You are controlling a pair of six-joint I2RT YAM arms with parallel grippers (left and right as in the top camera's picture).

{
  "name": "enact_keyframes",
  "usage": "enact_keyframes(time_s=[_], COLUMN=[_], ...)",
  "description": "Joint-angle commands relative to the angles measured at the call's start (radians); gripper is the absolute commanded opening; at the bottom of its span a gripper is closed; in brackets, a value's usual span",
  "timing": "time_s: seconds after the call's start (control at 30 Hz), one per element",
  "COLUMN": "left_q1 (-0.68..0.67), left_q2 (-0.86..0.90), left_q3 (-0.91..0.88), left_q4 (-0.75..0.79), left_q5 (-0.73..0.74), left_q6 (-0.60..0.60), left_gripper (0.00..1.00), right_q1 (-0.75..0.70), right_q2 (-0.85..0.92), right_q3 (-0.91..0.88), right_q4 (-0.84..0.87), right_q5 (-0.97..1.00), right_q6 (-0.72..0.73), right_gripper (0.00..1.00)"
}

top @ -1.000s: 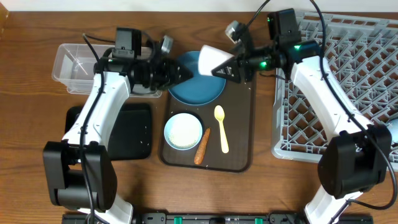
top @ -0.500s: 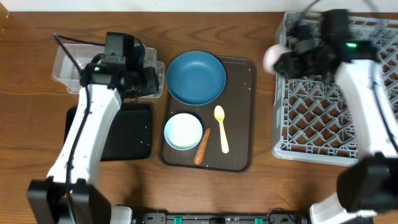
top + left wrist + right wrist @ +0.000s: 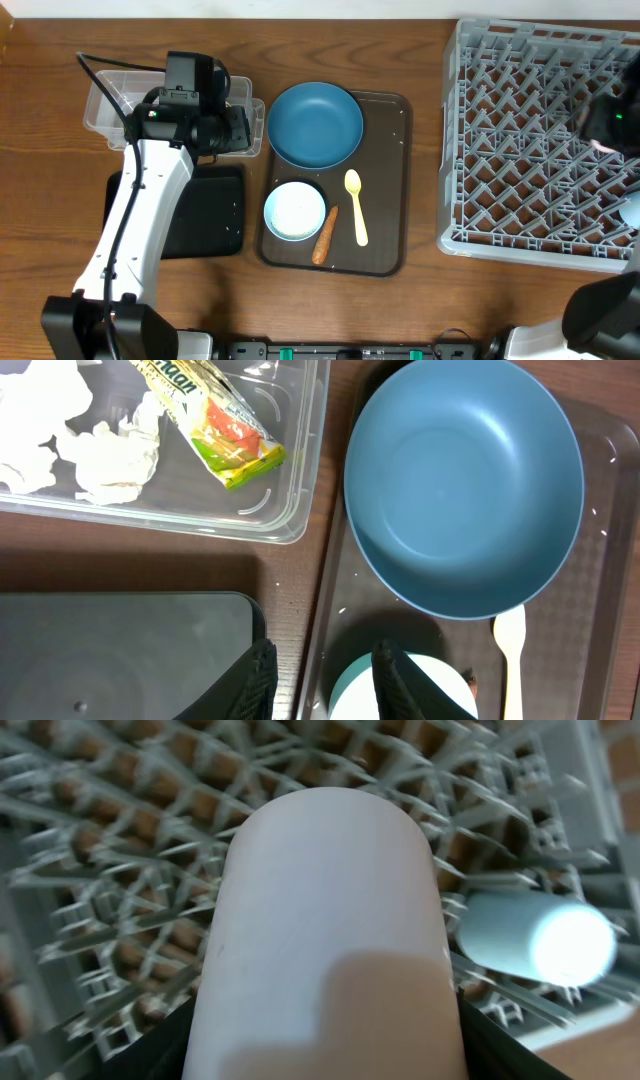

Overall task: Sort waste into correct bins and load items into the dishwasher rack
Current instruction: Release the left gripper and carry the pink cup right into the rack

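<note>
**Operator:** What is nearest the right wrist camera?

**Clerk:** Entry 1: pink cup [image 3: 325,900].
- Look: pale pink, with a plain smooth wall and no handle showing.
- Hold: your right gripper [image 3: 325,1038] is clamped on its body, with a dark finger on each flank.
- Handling, by judgement: light, rigid and slick, probably plastic, so not very fragile. You do best holding across the mid-wall, firmly enough that it cannot slide.
- Location: over the grid of the dishwasher rack [image 3: 100,850]. Whether it touches the pegs cannot be told.

**Operator:** And beyond it?

**Clerk:** Entry 2: light-blue cup [image 3: 535,940]. It seems to lie on its side in the rack, just to the right of the pink cup.

Entry 3, across the table: your left gripper [image 3: 328,678], fingers apart and empty.
- It hangs by the left edge of the brown serving tray [image 3: 610,480].
- The white bowl [image 3: 430,695] is just beneath it.
- Farther on is the dark-blue plate [image 3: 465,485].
- Right by the gripper is the clear tub [image 3: 290,500], which holds the tissue [image 3: 110,460] and the snack wrapper [image 3: 225,435].
</note>
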Motion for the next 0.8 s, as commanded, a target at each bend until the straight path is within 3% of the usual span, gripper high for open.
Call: enact_keyframes(time_s=[0.0, 0.67, 0.77], left_q1=[0.002, 0.002, 0.002], left_q2=[-0.004, -0.004, -0.003], left_q3=[0.009, 0.009, 0.009], left_q4=[-0.002, -0.007, -0.008], left_q5=[-0.016, -0.016, -0.016], left_q6=[0.010, 0.010, 0.010], left_gripper=[0.34, 0.34, 0.34], right_q1=[-0.066, -0.198, -0.205], right_q2=[0.026, 0.205, 0.215], right_q3=[0.003, 0.003, 0.003], right_q4=[-0.003, -0.012, -0.010], right_q5=[0.036, 0.032, 0.032], right_q6=[0.029, 0.028, 0.028], right_gripper=[0.01, 0.01, 0.05])
